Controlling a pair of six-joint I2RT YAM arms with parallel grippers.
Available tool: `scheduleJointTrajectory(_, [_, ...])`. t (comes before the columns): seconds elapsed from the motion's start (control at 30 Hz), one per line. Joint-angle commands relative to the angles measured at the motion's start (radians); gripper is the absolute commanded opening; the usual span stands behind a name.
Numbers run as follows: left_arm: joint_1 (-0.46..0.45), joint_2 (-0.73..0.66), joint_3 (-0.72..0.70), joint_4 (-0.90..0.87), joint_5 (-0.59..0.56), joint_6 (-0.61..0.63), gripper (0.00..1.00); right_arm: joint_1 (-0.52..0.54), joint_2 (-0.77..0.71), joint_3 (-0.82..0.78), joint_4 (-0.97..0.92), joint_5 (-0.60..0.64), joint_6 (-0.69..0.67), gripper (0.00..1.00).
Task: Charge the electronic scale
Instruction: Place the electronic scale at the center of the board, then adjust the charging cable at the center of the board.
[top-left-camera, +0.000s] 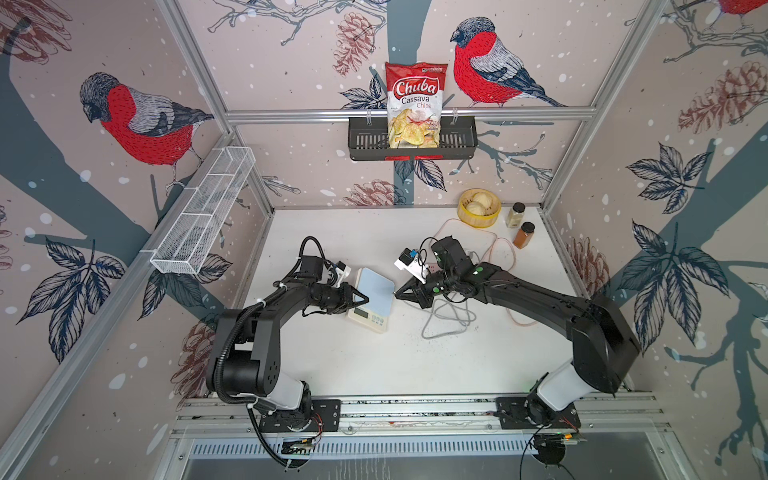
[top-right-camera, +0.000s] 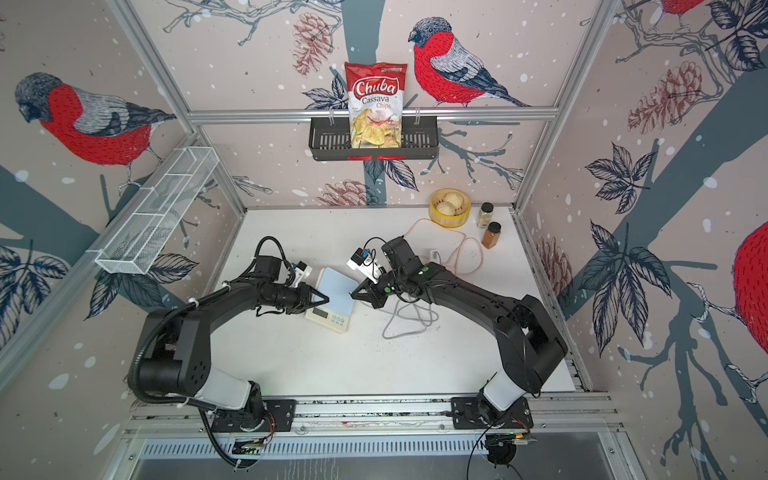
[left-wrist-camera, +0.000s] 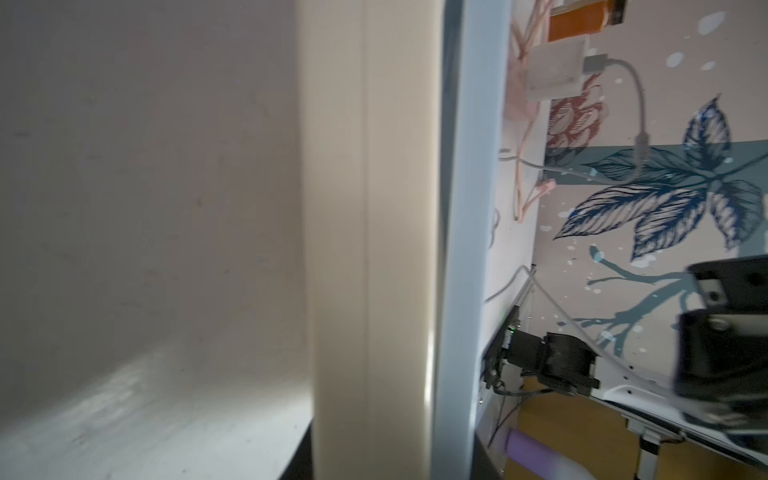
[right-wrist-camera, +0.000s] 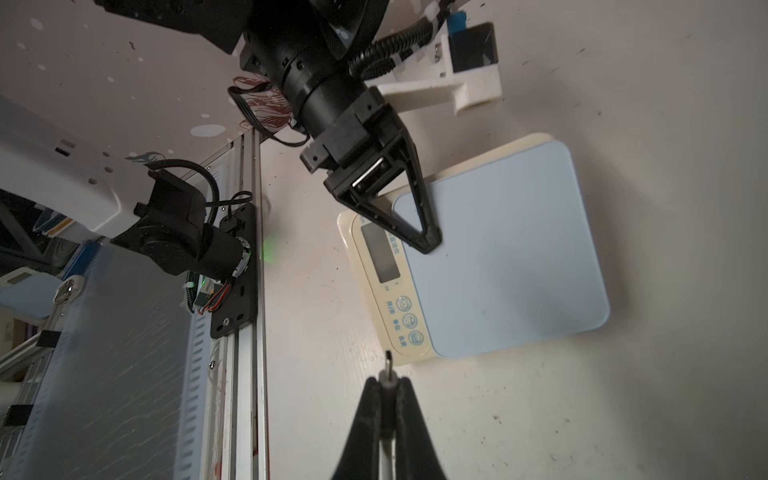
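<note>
Jaws of the left gripper (top-left-camera: 365, 300) clasp one edge of the electronic scale (top-left-camera: 379, 286), held up off the table (top-left-camera: 332, 365), while the right gripper (right-wrist-camera: 388, 388) pinches the cable plug (right-wrist-camera: 388, 368) just beside its button end, insertion apparently still to do.

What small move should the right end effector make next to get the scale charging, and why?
Probably ease the right end effector forward, bringing its plug to the edge of the scale. The plug tip points at that edge, just short of it, while the left end effector grips the scale. Where it plugs in is hidden.
</note>
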Motion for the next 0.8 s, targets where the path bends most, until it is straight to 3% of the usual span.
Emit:
scheduleJointTrajectory(0.0, [-0.007,0.028,0.005,0.082,-0.141,-0.027,0.37,0.000,0.013,0.040,0.001,0.057,0.006,0.00])
scheduleJointTrajectory(0.13, [-0.007,-0.011,0.042,0.005,-0.275,0.030,0.65,-0.007,0.006,0.038,-0.007,0.048,-0.008,0.00])
scheduleJointTrajectory(0.2, [-0.007,-0.059,0.068,-0.040,-0.345,0.059,0.73,-0.017,0.001,0.034,-0.002,0.020,-0.002,0.00])
scheduleJointTrajectory(0.43, [-0.007,-0.268,0.128,-0.087,-0.449,0.164,0.80,-0.061,-0.016,0.032,0.021,-0.137,-0.001,0.00])
scheduleJointTrajectory(0.53, [-0.007,-0.342,0.126,-0.060,-0.354,0.221,0.80,-0.068,0.006,0.052,0.003,-0.161,-0.013,0.00])
scheduleJointTrajectory(0.63, [-0.019,-0.402,0.095,0.063,-0.082,0.221,0.74,-0.068,0.020,0.075,-0.018,-0.229,-0.041,0.00])
scheduleJointTrajectory(0.7, [-0.062,-0.439,0.070,0.172,0.028,0.196,0.70,-0.067,0.023,0.077,-0.014,-0.273,-0.062,0.00])
scheduleJointTrajectory(0.77, [-0.126,-0.463,0.070,0.235,0.059,0.188,0.68,-0.067,0.024,0.082,-0.018,-0.315,-0.081,0.00])
